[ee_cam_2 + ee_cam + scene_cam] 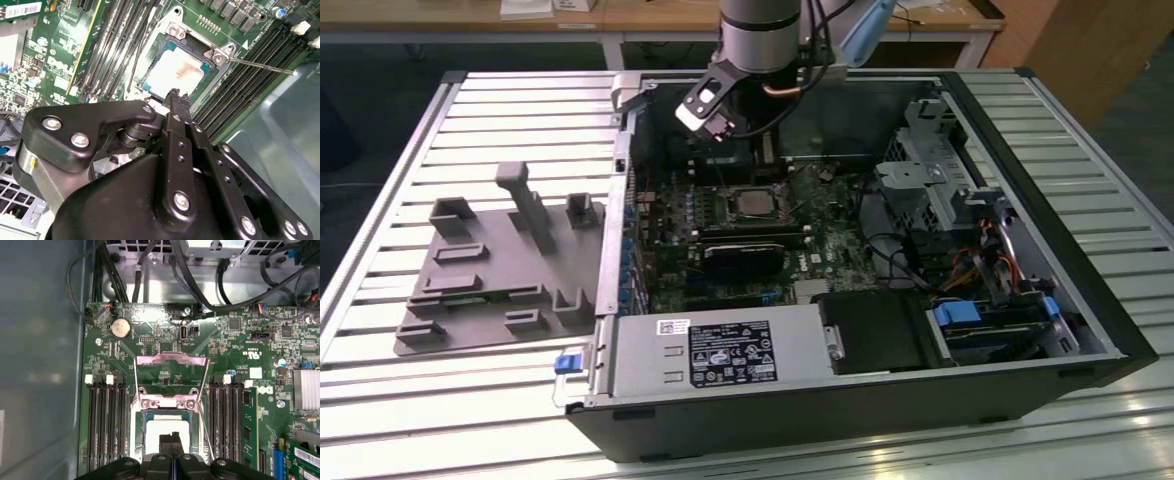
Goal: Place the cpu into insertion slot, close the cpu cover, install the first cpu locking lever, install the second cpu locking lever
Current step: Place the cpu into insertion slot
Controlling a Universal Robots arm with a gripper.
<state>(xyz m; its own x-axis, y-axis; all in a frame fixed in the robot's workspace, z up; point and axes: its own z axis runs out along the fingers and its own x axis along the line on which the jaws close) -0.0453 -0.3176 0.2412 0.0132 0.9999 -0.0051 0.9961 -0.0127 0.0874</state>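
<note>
The cpu (159,432) (172,75), with its dull silver top, lies in the insertion slot (196,426) (750,203) on the green board. The cpu cover (172,359), a thin silvery frame, stands tilted up from its hinge beside the slot. Thin wire locking levers (260,65) (206,435) run free along the slot's sides. My gripper (171,437) (175,96) (718,132) hovers over the edge of the cpu. Its fingers are shut together with nothing between them.
The open computer case (1067,330) lies on a slatted table. Black memory slots (105,425) flank the socket on both sides. Cables (150,270) cross the case wall beyond the board. A grey fixture (494,270) sits on the exterior view's left.
</note>
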